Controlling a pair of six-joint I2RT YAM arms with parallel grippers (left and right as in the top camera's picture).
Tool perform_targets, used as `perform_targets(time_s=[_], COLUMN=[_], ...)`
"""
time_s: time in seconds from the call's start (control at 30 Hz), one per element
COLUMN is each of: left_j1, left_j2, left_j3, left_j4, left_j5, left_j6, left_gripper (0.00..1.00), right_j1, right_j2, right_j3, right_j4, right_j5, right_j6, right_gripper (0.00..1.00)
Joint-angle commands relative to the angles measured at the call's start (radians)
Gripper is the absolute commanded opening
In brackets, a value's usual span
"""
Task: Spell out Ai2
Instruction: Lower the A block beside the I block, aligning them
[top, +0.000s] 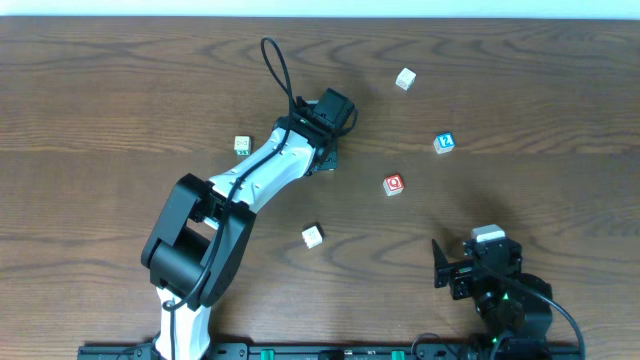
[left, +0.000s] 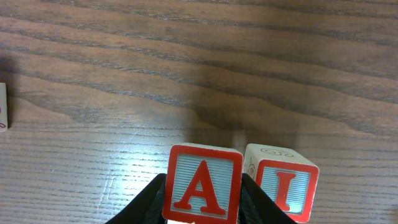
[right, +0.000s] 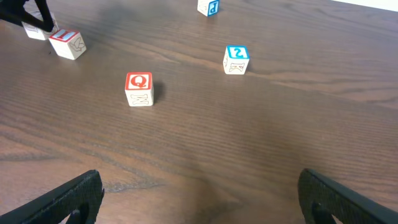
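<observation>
Left wrist | left claw (left: 203, 208) pinches A cube (left: 203, 185), both cropped below | right claw (right: 200, 199) spread

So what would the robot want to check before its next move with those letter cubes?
1. A cube held between the left gripper fingers: ok.
2. I cube next to the A cube, letters facing the same way: ok.
3. A cube resting on the table: cannot tell.
4. 2 cube in line after the I cube: not ok, it sits far off.
5. The right gripper open and empty: ok.
</observation>
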Motion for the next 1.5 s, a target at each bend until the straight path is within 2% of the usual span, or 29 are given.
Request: perform_targets(time_s=[0.0, 0.27, 0.37, 0.87, 1.2, 1.23, 1.37, 1.47], left_j1=[-0.004, -0.004, -0.004, -0.004, -0.001, -0.001, -0.001, -0.002], left_j2=[0.011, 0.011, 0.011, 0.011, -0.014, -0.025, -0.075, -0.114], left_j3=[-0.008, -0.008, -0.008, -0.008, 0.028, 0.029, 0.029, 0.029], left_j4=[-0.001, -0.001, -0.001, 0.004, 0.0, -0.002, -0.045, -0.1], left_j5=[-0.017, -0.018, -0.018, -0.027, -0.092, -0.106, -0.131, -0.142], left_j6=[-0.009, -0.009, -0.009, -0.008, 0.066, 0.067, 0.066, 0.046], left_gripper=[0.34, 0.36, 0.41, 0.41, 0.41, 0.39, 0.06, 0.06], right_j1=[-0.007, -0.007, -0.007, -0.007, -0.007, -0.007, -0.007, -0.007], right_j2=[-0.005, -0.005, -0.005, -0.005, -0.005, -0.005, -0.005, -0.005], right_j3=[-0.007, -0.007, -0.007, -0.007, -0.007, -0.007, -0.007, -0.007], right_j4=[0.0, 0.0, -0.001, 0.0, 0.0, 0.0, 0.0, 0.0], right_j5=[-0.011, -0.011, -0.011, -0.011, -0.011, -0.011, -0.011, -0.011], right_j6=[-0.011, -0.011, -0.011, -0.011, -0.011, -0.011, -0.011, -0.011], right_gripper=[0.99, 0.99, 0.99, 0.99, 0.99, 0.99, 0.99, 0.99])
